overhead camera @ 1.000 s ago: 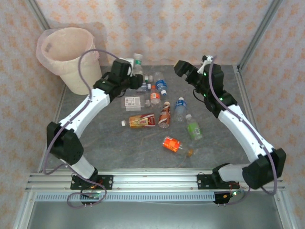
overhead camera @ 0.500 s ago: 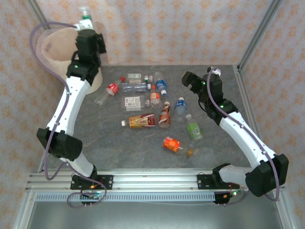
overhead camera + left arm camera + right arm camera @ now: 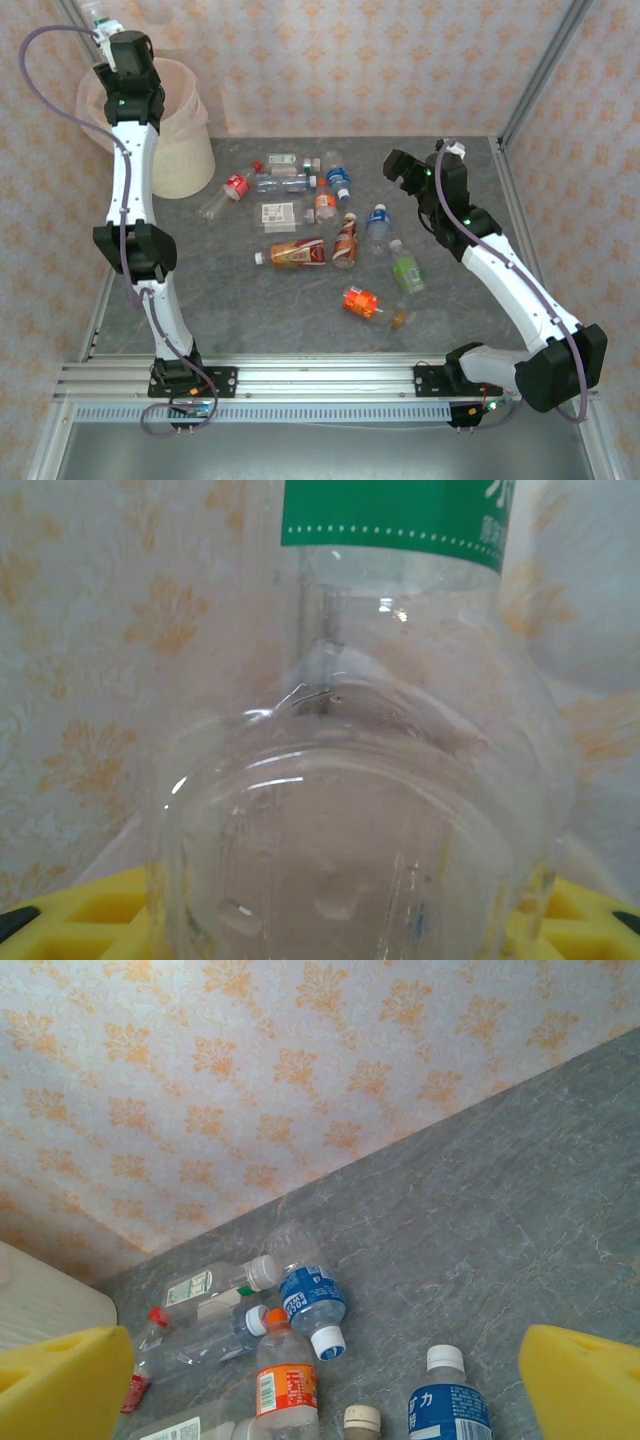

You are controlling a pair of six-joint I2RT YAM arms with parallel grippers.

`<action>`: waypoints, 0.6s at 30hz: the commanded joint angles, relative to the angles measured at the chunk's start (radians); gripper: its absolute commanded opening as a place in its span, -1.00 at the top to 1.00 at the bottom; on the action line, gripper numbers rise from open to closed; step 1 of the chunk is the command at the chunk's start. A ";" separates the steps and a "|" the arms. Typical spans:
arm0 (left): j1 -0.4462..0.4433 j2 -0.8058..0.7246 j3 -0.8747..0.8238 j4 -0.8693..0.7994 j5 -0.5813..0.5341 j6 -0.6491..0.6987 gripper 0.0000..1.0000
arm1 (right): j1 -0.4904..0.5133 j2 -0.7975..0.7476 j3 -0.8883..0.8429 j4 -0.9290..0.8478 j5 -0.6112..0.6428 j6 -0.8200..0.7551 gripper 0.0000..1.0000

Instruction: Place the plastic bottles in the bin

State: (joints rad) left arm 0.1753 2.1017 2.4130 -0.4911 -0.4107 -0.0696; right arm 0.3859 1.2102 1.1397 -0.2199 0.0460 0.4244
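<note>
Jaws clamped on the green-labelled bottle (image 3: 360, 780), the left gripper (image 3: 107, 30) needed the bin (image 3: 188, 150) squarely beneath them before releasing; the right gripper (image 3: 320, 1380) showed wide jaws

Plastic bottles (image 3: 295, 253) on table (image 3: 250, 310): about 12. Held bottle (image 3: 100, 14), upper left: 1. Bin (image 3: 185, 150): 1. Arms (image 3: 500, 270): 2.

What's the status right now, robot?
Left gripper shut on green-label bottle, held high by the bin. Right gripper open, empty. Other bottles lie on table. Nothing blocking.
</note>
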 commanded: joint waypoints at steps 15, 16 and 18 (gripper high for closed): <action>0.092 0.245 0.290 -0.249 -0.193 -0.029 -0.39 | 0.002 -0.044 0.048 -0.070 0.049 -0.040 -0.98; 0.093 0.241 0.291 -0.255 -0.200 -0.038 -0.42 | 0.002 -0.042 0.048 -0.070 0.048 -0.042 -0.98; 0.093 0.229 0.291 -0.271 -0.196 -0.055 -0.52 | 0.001 -0.039 0.051 -0.073 0.048 -0.045 -0.98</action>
State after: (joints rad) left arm 0.2695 2.3650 2.6701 -0.7082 -0.5423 -0.0891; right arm 0.3859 1.1824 1.1713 -0.2783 0.0650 0.3954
